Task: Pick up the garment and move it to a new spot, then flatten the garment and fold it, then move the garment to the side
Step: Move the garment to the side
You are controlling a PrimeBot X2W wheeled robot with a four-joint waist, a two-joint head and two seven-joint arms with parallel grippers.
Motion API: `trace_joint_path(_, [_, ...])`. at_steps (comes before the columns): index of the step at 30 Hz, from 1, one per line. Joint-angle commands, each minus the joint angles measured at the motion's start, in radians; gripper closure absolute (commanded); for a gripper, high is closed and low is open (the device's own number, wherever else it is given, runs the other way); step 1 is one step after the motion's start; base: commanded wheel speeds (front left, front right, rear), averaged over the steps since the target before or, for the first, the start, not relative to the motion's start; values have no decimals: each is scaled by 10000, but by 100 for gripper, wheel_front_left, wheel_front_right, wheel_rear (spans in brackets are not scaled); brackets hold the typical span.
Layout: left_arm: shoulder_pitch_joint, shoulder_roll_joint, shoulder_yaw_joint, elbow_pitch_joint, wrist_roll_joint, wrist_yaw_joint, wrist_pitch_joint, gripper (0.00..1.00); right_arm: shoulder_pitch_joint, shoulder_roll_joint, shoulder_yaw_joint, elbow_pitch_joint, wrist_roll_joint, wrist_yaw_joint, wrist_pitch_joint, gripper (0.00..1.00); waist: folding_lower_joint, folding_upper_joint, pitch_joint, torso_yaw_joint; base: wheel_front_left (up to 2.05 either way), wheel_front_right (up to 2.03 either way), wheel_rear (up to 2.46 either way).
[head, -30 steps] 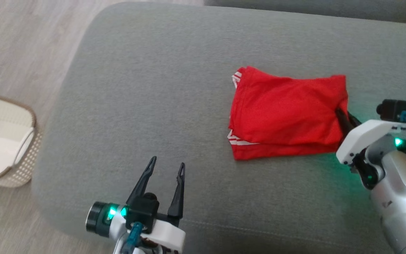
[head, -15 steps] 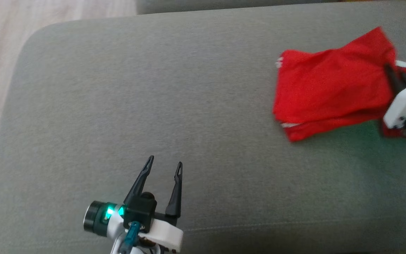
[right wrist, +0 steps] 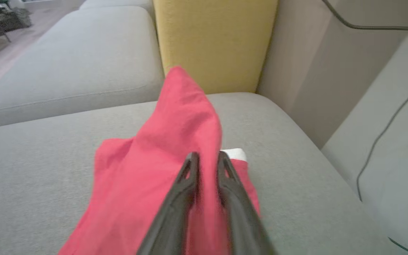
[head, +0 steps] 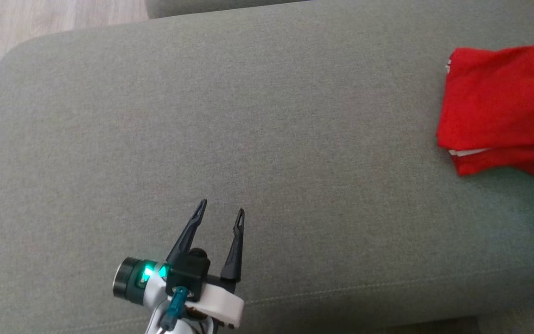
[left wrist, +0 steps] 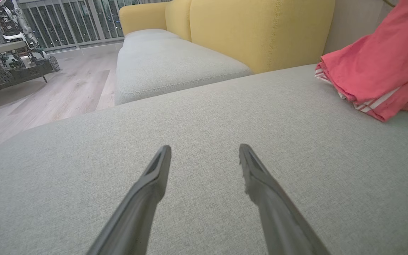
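You have dragged the garment (head: 499,106) to the right end of the cushion (head: 248,116), where it lies folded; the head view turned too. Your right gripper (right wrist: 207,156) has red cloth between narrowly parted fingers, and I cannot tell if it still pinches. Your left gripper (head: 221,207) is wide open, empty. The last step looks nearly done.

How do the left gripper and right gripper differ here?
The left gripper has its jaws wide apart; the right gripper has its fingers close together. The left gripper is empty above the bare grey cushion; the right gripper has the red garment between its fingers, grip unclear. Both have long dark fingers.
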Motion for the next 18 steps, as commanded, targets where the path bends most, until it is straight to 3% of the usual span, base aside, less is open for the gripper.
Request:
trace_joint_path(1, [-418,46,276,-279,87,-13,-78,0,50,-234,-388,-179,-570,-4,-258,0,0,0,-2,51,0,0,0])
trace_joint_path(5, [-425,55,317,-272,72,25,-78,0,148,126,-1213,-146,-1757,-4,-645,0,0,0,-22,121,0,0,0])
trace_joint_path(7, [-384,60,411,-282,18,94,-78,0,378,971,-1513,-730,-2578,-4,-1089,0,0,0,-145,191,0,0,0])
trace_joint_path(9, [-362,56,443,-300,-18,106,-78,0,513,1278,-1503,-983,-2701,-4,-1232,0,0,0,-204,226,0,0,0])
trace_joint_path(18, [150,-65,1131,-765,-759,210,-78,0,3013,3656,611,-3205,-2330,-4,-3169,0,0,0,-963,582,0,0,0])
